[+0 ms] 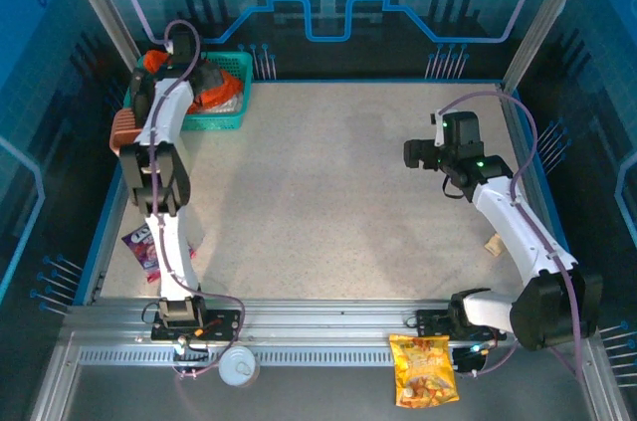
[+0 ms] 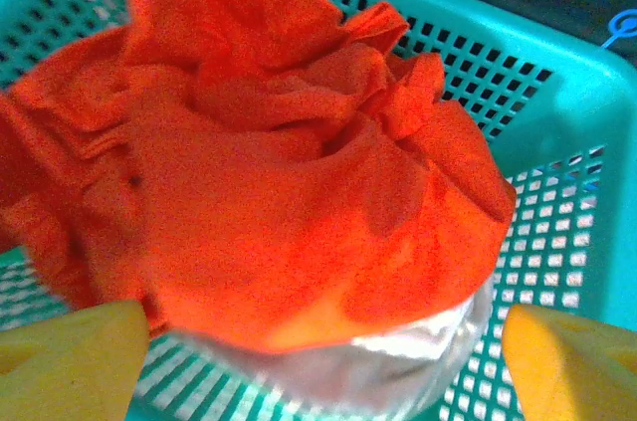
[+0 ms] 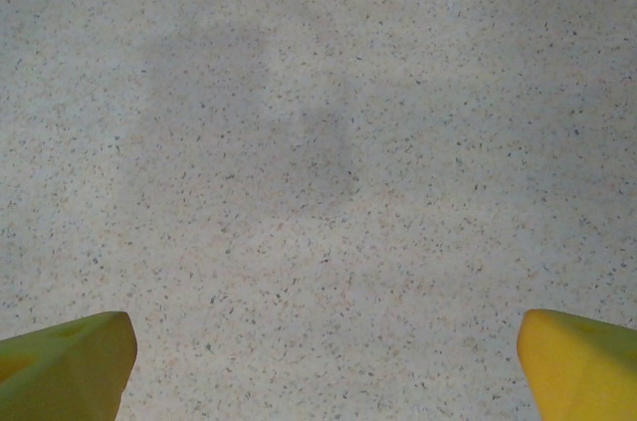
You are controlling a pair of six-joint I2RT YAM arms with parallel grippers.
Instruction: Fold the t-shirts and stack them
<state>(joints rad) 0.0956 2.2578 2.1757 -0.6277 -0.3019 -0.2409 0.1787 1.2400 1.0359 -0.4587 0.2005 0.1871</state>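
Note:
A crumpled bright orange t-shirt (image 2: 299, 162) lies heaped in the teal mesh basket (image 2: 557, 93) at the table's back left corner (image 1: 224, 120). A pale grey-white cloth (image 2: 398, 361) peeks out from under the orange heap. My left gripper (image 2: 323, 351) hangs just above the heap inside the basket (image 1: 204, 78), open, its yellow fingertips (image 2: 80, 351) wide apart on either side of the cloth and gripping nothing. Over bare table at the right, my right gripper (image 1: 416, 154) is open with only speckled tabletop between its fingers (image 3: 323, 361).
A purple packet (image 1: 144, 247) lies by the left arm. An orange-yellow snack bag (image 1: 423, 369) and a white round lid (image 1: 237, 366) sit on the front rail. A small tan scrap (image 1: 492, 247) lies at the right. Blue walls ring the table.

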